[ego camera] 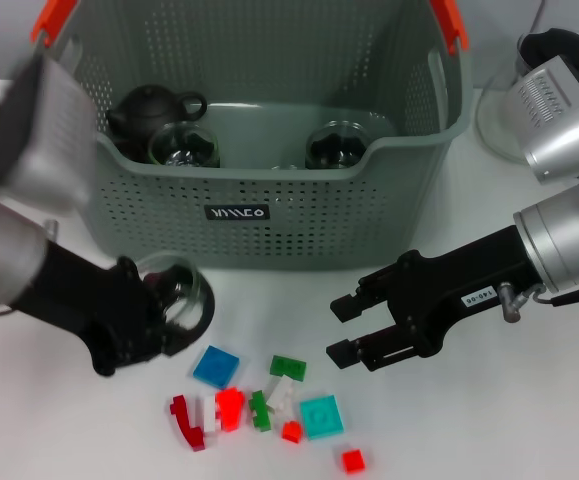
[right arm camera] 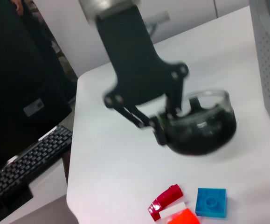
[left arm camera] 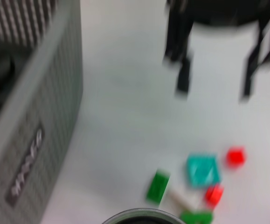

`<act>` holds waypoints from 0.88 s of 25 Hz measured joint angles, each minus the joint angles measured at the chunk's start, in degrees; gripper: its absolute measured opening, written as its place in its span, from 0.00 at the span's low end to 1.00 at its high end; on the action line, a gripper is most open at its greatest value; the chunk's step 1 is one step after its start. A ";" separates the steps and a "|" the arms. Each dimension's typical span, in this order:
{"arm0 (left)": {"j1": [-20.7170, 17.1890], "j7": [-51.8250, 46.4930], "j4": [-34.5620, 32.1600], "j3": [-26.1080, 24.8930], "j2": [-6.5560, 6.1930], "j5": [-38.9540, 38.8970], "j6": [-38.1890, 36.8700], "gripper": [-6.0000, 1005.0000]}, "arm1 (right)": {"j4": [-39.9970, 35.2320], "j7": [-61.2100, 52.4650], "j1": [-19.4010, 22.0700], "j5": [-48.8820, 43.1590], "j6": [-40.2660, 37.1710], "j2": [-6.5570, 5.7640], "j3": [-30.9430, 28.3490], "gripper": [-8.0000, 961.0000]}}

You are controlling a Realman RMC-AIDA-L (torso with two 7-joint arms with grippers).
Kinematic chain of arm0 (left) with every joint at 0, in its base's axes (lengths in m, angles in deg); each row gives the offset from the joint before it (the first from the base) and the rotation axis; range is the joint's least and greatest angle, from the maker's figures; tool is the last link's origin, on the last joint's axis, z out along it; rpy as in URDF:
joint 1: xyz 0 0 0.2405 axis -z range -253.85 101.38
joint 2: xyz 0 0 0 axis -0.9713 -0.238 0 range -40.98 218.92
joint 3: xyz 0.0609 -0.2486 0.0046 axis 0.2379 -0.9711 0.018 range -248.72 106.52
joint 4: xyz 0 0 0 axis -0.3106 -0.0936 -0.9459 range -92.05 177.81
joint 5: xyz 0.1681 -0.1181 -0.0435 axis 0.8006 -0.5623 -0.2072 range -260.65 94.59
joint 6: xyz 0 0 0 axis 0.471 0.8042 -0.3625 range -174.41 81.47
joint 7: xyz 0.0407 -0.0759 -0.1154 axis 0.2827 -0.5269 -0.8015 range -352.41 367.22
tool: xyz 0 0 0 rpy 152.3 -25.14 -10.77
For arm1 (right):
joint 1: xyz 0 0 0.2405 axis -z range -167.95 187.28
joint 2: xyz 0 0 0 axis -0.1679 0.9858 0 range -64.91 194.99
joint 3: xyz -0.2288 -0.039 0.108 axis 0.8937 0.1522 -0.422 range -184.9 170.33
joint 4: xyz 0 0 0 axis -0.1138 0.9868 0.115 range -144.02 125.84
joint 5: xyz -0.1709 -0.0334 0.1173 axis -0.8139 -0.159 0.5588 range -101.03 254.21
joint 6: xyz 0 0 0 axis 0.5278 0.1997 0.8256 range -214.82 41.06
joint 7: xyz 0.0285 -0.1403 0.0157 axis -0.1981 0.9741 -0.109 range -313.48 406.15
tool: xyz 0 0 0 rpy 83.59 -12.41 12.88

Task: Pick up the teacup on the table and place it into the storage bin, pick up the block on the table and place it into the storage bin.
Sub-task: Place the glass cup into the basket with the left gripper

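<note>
Nearest me on the white surface, I see scattered small plastic blocks in red, green, blue and teal. Just beyond them my left pincer clamps a clear glass teacup, while my right pincer hangs with its jaws spread, holding nothing. Farthest back stands the grey-green perforated storage bin, holding a dark teapot and glass cups.

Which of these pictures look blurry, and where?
Left wrist view: blurred throughout, storage bin and blocks soft. Right wrist view: left gripper smeared around the teacup. Head view: mostly sharp; near left arm housing fuzzy.
</note>
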 joint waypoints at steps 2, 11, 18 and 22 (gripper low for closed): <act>1.00 -0.08 -1.63 -5.33 -0.19 -3.64 -4.09 0.05 | 0.00 0.11 0.08 0.00 -0.12 -0.03 0.00 0.65; 8.63 -8.74 -2.02 -16.83 -4.14 -25.30 -7.62 0.05 | 0.00 0.23 0.46 -0.04 -0.32 -0.21 0.33 0.65; 16.13 -14.10 5.94 -12.92 -6.02 -22.11 9.38 0.05 | -0.01 0.31 0.71 -0.09 -0.42 -0.25 0.43 0.65; 20.26 -14.72 15.06 -9.49 -6.71 -17.24 21.38 0.05 | 0.02 0.34 0.76 -0.08 -0.42 -0.25 0.44 0.65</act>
